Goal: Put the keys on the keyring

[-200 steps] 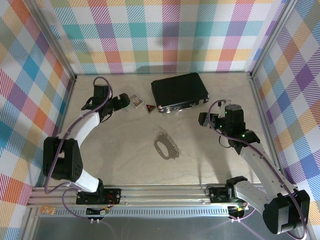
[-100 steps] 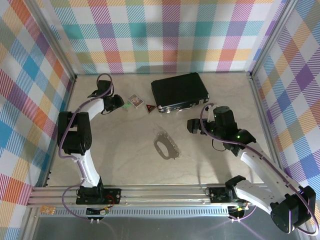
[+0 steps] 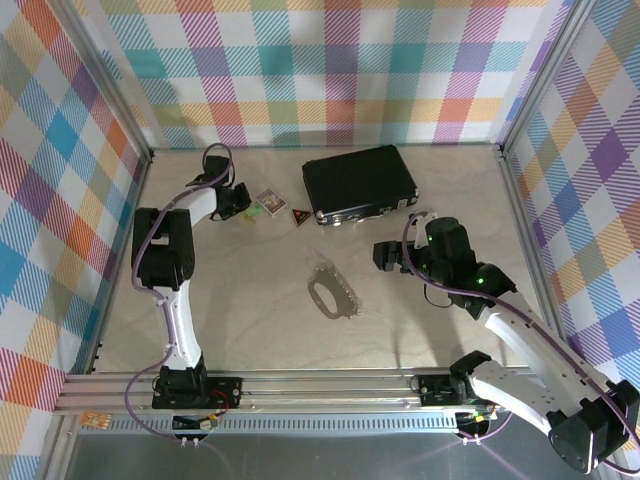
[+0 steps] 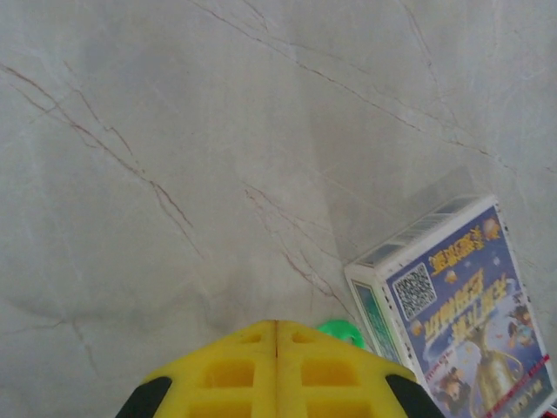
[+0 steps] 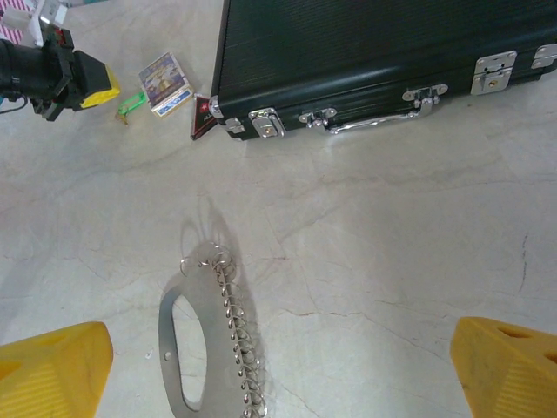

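From above, the left gripper [image 3: 238, 203] sits far back on the bench [image 3: 240, 330] at about 10 o'clock, just beside the little card box [image 3: 270, 202]. The keyring [image 3: 333, 292] lies flat near the middle, well apart from it. The right gripper [image 3: 385, 256] hovers at the keyring's 2 o'clock. In the left wrist view, the yellow jaws are pressed tight together. The green head of the key [image 4: 341, 332] peeks out at their 2 o'clock, right next to the box. I cannot tell if the jaws pinch the thin blade or have shut beside it. In the right wrist view, the right jaws stand wide, with the keyring low down between them at 7 o'clock. The key lies up at 10 o'clock by the left gripper's tip. If the jaws missed the blade, a lift would bring up nothing. If the pinch is weak, the tiny key could slip out and drop. The box is so close that it could get bumped too.
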Robot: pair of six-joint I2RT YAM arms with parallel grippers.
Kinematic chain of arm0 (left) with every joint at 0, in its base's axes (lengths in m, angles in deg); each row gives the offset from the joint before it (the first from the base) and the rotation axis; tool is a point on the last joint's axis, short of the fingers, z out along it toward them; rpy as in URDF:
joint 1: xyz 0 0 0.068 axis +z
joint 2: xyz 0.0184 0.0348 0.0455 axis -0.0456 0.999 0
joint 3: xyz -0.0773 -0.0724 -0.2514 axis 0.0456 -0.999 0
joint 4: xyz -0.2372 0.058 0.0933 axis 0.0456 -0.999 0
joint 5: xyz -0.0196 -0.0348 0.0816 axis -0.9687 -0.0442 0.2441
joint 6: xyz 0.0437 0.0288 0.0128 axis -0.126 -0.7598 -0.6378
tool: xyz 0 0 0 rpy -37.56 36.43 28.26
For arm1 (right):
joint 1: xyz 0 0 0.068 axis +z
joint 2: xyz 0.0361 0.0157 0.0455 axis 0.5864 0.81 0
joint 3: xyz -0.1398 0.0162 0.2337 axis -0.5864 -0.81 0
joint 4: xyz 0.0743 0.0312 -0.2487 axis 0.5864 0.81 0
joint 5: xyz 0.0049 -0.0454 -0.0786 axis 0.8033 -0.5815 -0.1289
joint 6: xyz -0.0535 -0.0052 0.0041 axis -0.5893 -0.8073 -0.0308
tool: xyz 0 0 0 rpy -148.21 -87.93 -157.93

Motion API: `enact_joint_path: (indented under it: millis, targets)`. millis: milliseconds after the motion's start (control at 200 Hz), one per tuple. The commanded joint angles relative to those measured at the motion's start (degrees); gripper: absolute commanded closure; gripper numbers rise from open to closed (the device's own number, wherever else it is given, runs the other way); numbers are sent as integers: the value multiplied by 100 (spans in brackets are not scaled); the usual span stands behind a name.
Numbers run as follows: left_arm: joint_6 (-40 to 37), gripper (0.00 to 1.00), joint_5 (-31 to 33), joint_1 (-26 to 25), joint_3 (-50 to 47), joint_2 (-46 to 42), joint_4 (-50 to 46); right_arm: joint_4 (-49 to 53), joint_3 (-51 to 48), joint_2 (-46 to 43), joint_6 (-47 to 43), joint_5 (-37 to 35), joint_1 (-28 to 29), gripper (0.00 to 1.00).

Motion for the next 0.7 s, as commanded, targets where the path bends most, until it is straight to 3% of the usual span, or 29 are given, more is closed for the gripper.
enact_joint_path:
  millis: [0, 270, 695]
  targets:
    - [-35, 96, -153, 35, 212, 159, -115, 72, 219, -92, 82, -159, 52, 1]
    - [-27, 93, -251, -22, 114, 281, -27, 142, 143, -323, 101, -328, 110, 1]
    - [-182, 91, -131, -270, -943, -276, 262, 387, 144, -838, -40, -650, 109, 1]
